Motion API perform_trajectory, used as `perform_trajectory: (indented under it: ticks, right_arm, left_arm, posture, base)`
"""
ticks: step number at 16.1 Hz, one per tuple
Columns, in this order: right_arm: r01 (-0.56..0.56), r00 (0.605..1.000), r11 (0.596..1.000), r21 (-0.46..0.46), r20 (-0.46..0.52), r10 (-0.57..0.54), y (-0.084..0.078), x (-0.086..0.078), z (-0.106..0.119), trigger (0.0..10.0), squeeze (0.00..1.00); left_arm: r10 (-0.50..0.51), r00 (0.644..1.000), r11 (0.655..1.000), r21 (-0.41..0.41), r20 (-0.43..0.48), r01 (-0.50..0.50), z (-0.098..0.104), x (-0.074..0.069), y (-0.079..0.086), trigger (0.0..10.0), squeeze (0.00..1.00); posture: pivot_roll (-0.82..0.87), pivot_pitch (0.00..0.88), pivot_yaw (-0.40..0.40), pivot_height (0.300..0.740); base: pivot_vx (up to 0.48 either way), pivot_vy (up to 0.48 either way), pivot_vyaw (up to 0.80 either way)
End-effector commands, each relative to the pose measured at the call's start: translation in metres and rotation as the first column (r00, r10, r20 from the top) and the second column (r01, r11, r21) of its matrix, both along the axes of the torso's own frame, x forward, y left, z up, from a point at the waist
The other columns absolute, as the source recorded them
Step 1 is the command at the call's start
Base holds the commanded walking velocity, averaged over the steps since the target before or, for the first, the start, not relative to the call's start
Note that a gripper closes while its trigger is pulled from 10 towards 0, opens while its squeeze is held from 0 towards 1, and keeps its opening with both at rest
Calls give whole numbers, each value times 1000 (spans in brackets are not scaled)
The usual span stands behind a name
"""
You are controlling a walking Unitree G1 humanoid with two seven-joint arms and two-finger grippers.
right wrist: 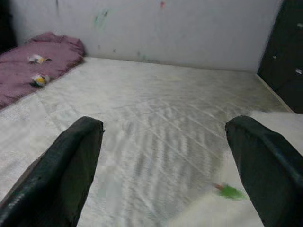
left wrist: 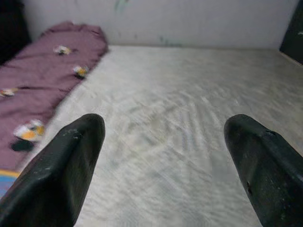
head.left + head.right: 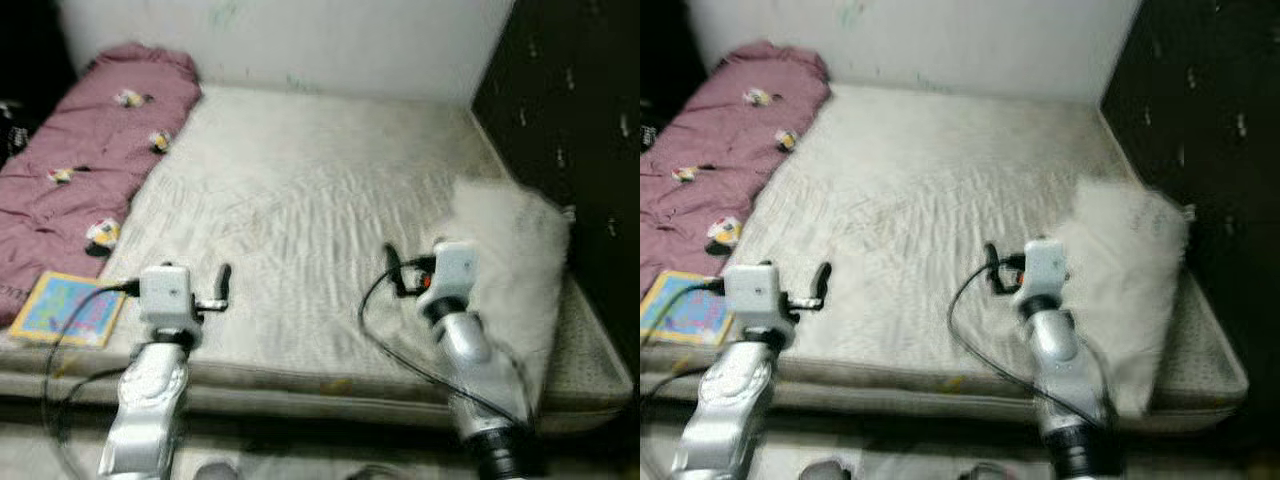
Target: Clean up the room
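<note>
A bare whitish mattress (image 3: 300, 190) lies before me. A mauve blanket (image 3: 80, 170) with small yellow-and-white prints runs along its left side. A colourful picture book (image 3: 68, 308) rests at the front left corner. A white fluffy pillow (image 3: 515, 260) sits at the right edge. My left gripper (image 3: 222, 288) hovers over the front of the mattress, right of the book, open and empty (image 2: 163, 127). My right gripper (image 3: 393, 268) hangs just left of the pillow, also open with nothing between its fingers (image 1: 163, 127).
A white wall (image 3: 300, 40) closes off the far side of the bed. A dark headboard (image 3: 570, 110) stands against the right side. A small green speck (image 1: 229, 191) lies at the pillow's edge. The mattress's front edge (image 3: 330, 385) is near my arms.
</note>
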State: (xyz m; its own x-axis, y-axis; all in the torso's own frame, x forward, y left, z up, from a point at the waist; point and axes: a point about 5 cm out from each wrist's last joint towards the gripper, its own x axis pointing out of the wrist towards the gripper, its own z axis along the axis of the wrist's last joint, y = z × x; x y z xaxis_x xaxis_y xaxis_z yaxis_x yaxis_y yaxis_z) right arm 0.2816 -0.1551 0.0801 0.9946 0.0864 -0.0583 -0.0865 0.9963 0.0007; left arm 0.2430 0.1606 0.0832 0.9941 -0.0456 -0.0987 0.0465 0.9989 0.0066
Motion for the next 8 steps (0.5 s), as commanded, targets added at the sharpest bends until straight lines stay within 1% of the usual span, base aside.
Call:
perform_trajectory:
  ticks: [1, 4, 8]
  right_arm:
    - [1, 1000, 1000, 4, 19, -1, 1, 3, 5, 10000, 0]
    - [3, 1000, 1000, 3, 19, -3, 1, 3, 5, 10000, 0]
    - [3, 1000, 1000, 2, 18, -3, 1, 3, 5, 10000, 0]
  left_arm:
    - [5, 1000, 1000, 19, 14, -5, 3, 1, 4, 10000, 0]
    - [-1, 1000, 1000, 18, 13, 0, 3, 1, 4, 10000, 0]
    - [5, 1000, 1000, -7, 21, -5, 4, 2, 3, 10000, 0]
  posture:
    - [22, 0, -40, 740]
    - [20, 0, -37, 740]
    - [18, 0, -38, 740]
  base:
    - [0, -319, 0]
    - [0, -312, 0]
    - [0, 0, 0]
